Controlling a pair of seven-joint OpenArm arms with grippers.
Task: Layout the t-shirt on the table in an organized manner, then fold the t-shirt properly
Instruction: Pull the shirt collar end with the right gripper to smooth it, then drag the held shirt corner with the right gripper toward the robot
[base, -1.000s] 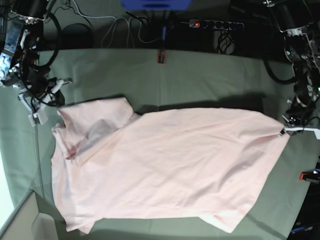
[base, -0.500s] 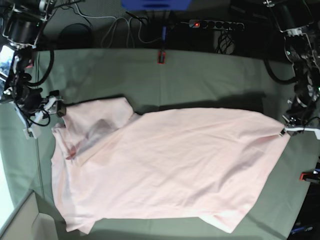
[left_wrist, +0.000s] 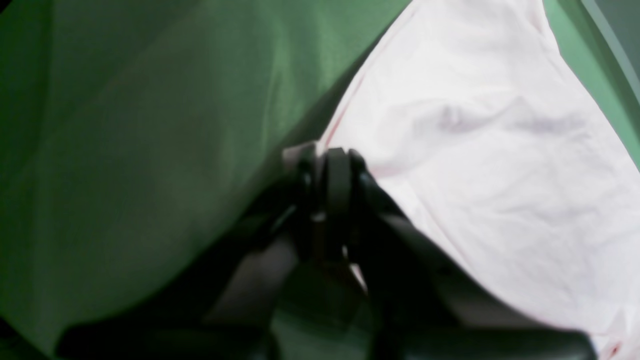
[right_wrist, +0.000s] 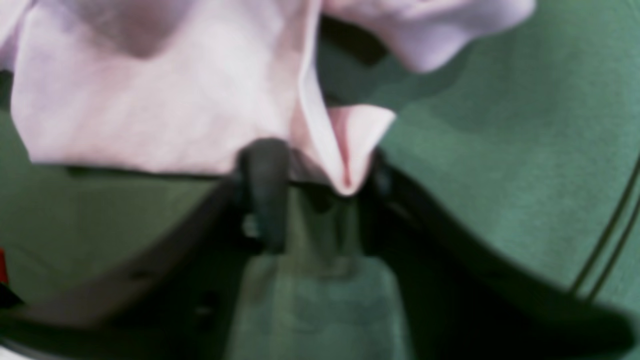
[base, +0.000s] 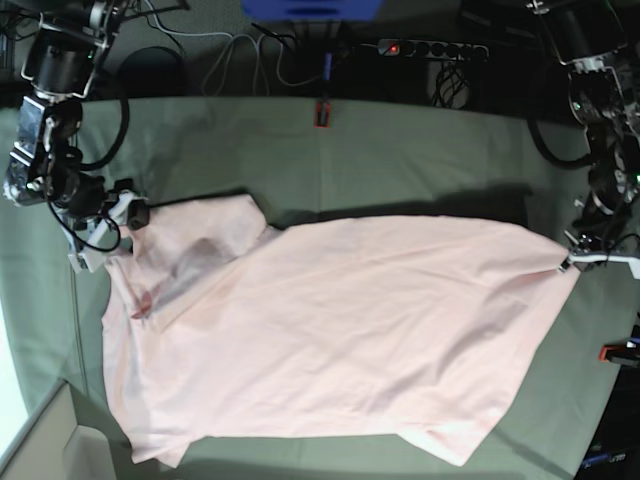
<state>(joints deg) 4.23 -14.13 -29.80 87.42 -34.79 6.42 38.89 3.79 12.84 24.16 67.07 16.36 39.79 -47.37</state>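
The light pink t-shirt (base: 330, 330) lies spread across the table (base: 400, 150), plain side up, with its top left part rumpled. At the shirt's right corner my left gripper (base: 568, 264) is shut; the left wrist view shows its fingers (left_wrist: 330, 160) pinched on the shirt's edge (left_wrist: 500, 150). My right gripper (base: 128, 215) is at the shirt's upper left corner. In the right wrist view its jaws (right_wrist: 320, 185) stand apart, with a hanging fold of the shirt (right_wrist: 345, 160) between the two fingers (right_wrist: 262, 190).
A red clamp (base: 322, 113) sits on the table's far edge, another (base: 615, 352) at the right edge. A power strip (base: 432, 48) and cables lie behind the table. The table's front left corner (base: 40, 420) drops off near the shirt.
My right gripper has moved down onto the shirt's upper left corner, and its jaws now straddle a fold. The left gripper and the shirt's right corner have not moved.
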